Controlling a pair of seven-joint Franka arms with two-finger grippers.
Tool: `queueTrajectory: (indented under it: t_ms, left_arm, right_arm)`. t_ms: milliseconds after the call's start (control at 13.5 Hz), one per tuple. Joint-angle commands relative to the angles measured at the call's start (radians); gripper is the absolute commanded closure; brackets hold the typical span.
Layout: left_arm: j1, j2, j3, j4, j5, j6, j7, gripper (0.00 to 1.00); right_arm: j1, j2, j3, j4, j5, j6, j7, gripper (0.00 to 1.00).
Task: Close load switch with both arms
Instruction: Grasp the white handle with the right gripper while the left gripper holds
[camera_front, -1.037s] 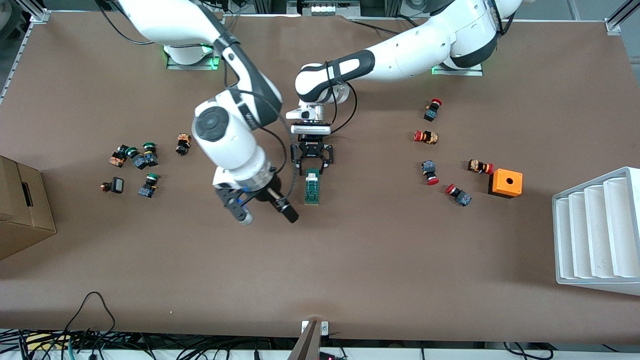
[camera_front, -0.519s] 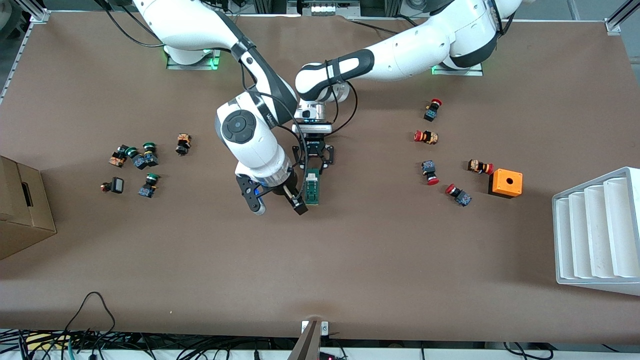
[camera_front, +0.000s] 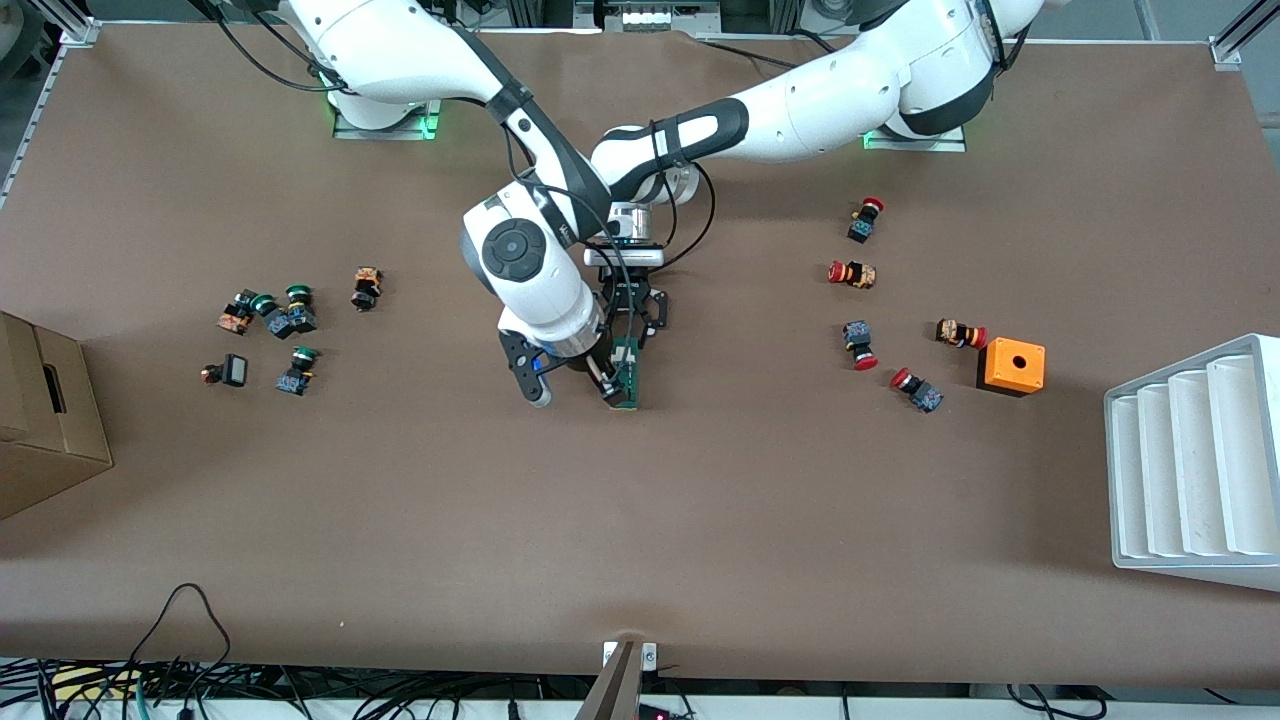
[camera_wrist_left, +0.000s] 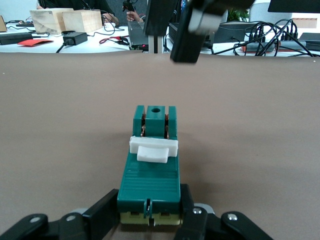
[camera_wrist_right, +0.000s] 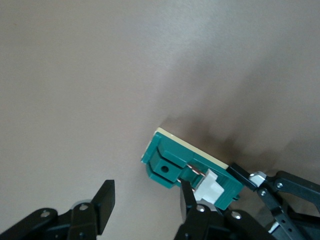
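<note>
Load switch (camera_front: 626, 374): dark green, flat on the table's middle. Left gripper (camera_wrist_left: 150, 220): clenched on the switch's end farther from the front camera. Right gripper (camera_wrist_right: 145, 200): fingers parted, still above the switch, coming down toward the white slider (camera_wrist_right: 210, 187).

Robotics lab, brown-covered table (camera_front: 700, 520), aluminium frame (camera_front: 1235, 40), tangled cables (camera_front: 180, 680), monitors (camera_wrist_left: 295, 6)

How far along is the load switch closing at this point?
Done: the left gripper is clamped on the load switch at one end, pinning it to the table. In hand: the right gripper, open, is coming down toward the white sliding piece. Left: pushing that piece closed.
</note>
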Motion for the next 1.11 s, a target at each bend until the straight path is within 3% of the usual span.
queueTrajectory:
  t_ms: [0, 444, 1037]
  left_arm:
    - [-0.003, 0.044, 0.009, 0.041, 0.017, 0.044, 0.011, 0.86]
    - [-0.003, 0.044, 0.009, 0.039, 0.017, 0.042, 0.011, 0.86]
    - [-0.001, 0.042, 0.009, 0.039, 0.017, 0.042, 0.011, 0.86]
  right_arm:
    - [0.007, 0.003, 0.012, -0.02, -0.003, 0.027, 0.048, 0.44]
    - [0.031, 0.017, 0.019, -0.074, -0.006, 0.045, 0.095, 0.51]
    - [0.036, 0.006, 0.038, -0.097, -0.012, 0.036, 0.133, 0.52]
